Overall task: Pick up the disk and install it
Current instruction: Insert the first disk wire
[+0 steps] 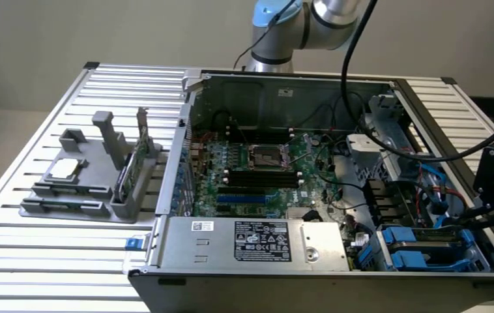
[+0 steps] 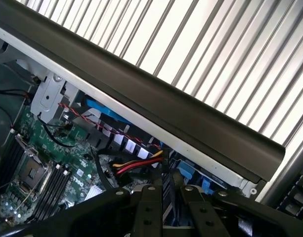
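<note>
My gripper (image 1: 480,218) hangs over the front corner of the open computer case (image 1: 186,104), at the exterior view's right. The disk (image 1: 431,236) is a grey slab in a blue carrier (image 1: 421,255), sitting in the drive bay right under the fingers. In the wrist view the two black fingers (image 2: 147,207) stand close together, and my gripper (image 2: 167,187) is shut on a thin dark edge of the disk (image 2: 167,203). Blue carrier plastic (image 2: 192,174) shows just past the fingertips.
The motherboard (image 1: 260,169) with its socket fills the case floor, and the power supply (image 1: 256,241) lies along the front. Red and yellow cables (image 2: 136,165) run close to the fingers. A grey stand (image 1: 90,176) with a small silver chip and a green card sits on the slatted table (image 1: 47,261).
</note>
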Tool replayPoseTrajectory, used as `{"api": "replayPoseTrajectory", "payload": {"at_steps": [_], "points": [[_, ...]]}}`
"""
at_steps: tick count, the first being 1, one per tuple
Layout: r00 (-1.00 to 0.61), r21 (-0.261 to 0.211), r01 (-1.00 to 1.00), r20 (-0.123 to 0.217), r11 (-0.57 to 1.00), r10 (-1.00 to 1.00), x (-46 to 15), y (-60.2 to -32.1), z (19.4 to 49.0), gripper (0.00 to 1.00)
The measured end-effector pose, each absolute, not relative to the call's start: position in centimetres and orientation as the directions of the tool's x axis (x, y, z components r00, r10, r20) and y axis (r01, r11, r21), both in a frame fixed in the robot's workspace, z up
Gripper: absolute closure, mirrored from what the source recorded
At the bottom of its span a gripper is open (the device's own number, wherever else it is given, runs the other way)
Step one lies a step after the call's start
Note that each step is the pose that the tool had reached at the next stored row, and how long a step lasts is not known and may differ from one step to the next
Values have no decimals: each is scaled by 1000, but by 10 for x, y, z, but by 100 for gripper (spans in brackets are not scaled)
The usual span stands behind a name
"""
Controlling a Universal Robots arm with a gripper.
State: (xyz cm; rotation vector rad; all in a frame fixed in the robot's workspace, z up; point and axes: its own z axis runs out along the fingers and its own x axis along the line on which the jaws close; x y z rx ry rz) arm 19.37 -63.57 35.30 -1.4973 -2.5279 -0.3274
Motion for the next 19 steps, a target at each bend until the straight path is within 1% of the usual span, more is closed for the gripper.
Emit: {"api": "replayPoseTrajectory", "payload": {"at_steps": [3,4,12,19], "points": [[-474,95,879,270,467,838,193,-638,353,77],[-474,95,879,270,467,838,193,-639,353,71],[-478,113,878,274,466,835,186,-640,349,71],[-479,129,877,296,462,826,185,-640,345,71]]}}
